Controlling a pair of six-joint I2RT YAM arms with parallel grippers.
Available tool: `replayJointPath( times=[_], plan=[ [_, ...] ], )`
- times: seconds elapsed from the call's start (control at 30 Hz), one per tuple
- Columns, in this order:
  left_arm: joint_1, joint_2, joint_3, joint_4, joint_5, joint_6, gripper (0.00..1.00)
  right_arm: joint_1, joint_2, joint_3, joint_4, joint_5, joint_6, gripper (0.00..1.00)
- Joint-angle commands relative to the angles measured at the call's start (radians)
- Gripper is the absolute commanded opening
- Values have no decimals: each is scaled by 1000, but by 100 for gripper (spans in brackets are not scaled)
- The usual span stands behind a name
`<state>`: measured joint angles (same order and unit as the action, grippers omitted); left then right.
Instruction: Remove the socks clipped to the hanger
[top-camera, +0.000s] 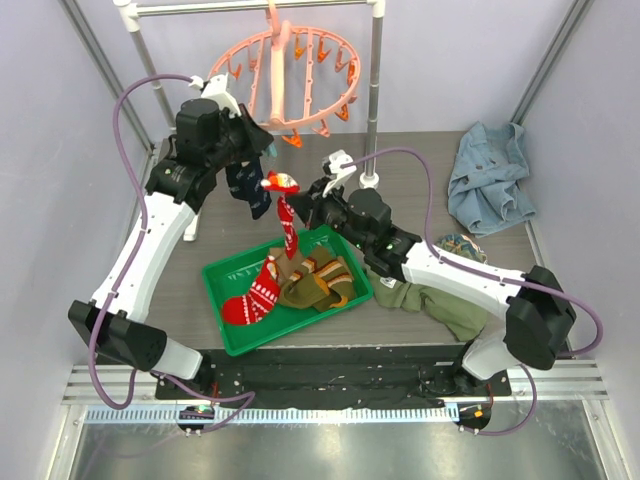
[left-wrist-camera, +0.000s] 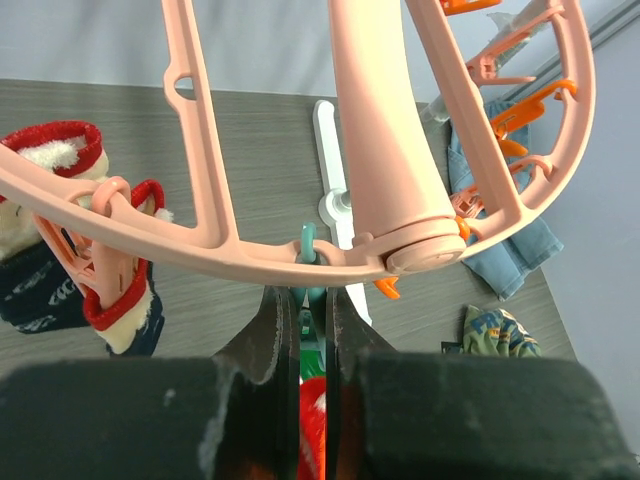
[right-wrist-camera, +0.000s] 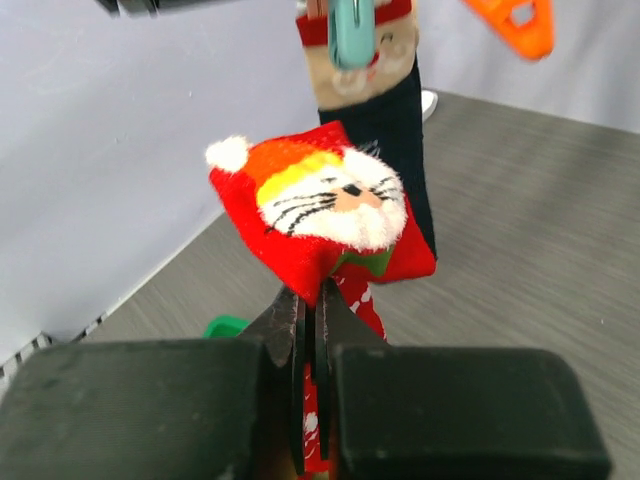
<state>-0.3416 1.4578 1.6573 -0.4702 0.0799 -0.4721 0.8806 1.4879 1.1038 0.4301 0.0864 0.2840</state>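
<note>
The salmon-pink hanger (top-camera: 290, 75) hangs from the white rack; its ring and hub fill the left wrist view (left-wrist-camera: 380, 130). My left gripper (top-camera: 262, 140) is under the ring's near edge, its jaws (left-wrist-camera: 310, 300) shut on a teal peg (left-wrist-camera: 308, 250). A dark navy sock (top-camera: 250, 188) with a red cuff hangs clipped there, and shows in both wrist views (left-wrist-camera: 40, 290) (right-wrist-camera: 395, 120). My right gripper (top-camera: 305, 205) (right-wrist-camera: 308, 300) is shut on a red Santa sock (top-camera: 286, 210) (right-wrist-camera: 320, 210) and holds it upright above the tray, free of any peg.
A green tray (top-camera: 225, 275) in front holds a red patterned sock (top-camera: 255, 295) and olive-brown socks (top-camera: 315, 285). An olive-green shirt (top-camera: 430, 300) lies under the right arm. A blue denim garment (top-camera: 490, 175) lies at the back right. The white rack's pole (top-camera: 375, 90) stands behind.
</note>
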Motion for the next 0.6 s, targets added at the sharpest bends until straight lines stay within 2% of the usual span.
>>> replayJointPath(
  times=[0.0,0.2,0.33,0.5,0.57],
  plan=[
    [3,-4,55,16,20,-13,0,0,-75,-24,-34,-62,18,1],
    [3,-7,52,19,50,-23,0,3,-66,-93,-56,-174,127,1],
    [3,-4,45,27,78,-30,0,23,-37,-179,-3,-244,288,3],
    [4,-10,33,41,113,-28,2,57,29,-334,91,-215,397,6],
    [4,-11,25,50,144,-33,4,60,52,-376,136,-218,452,9]
  ],
)
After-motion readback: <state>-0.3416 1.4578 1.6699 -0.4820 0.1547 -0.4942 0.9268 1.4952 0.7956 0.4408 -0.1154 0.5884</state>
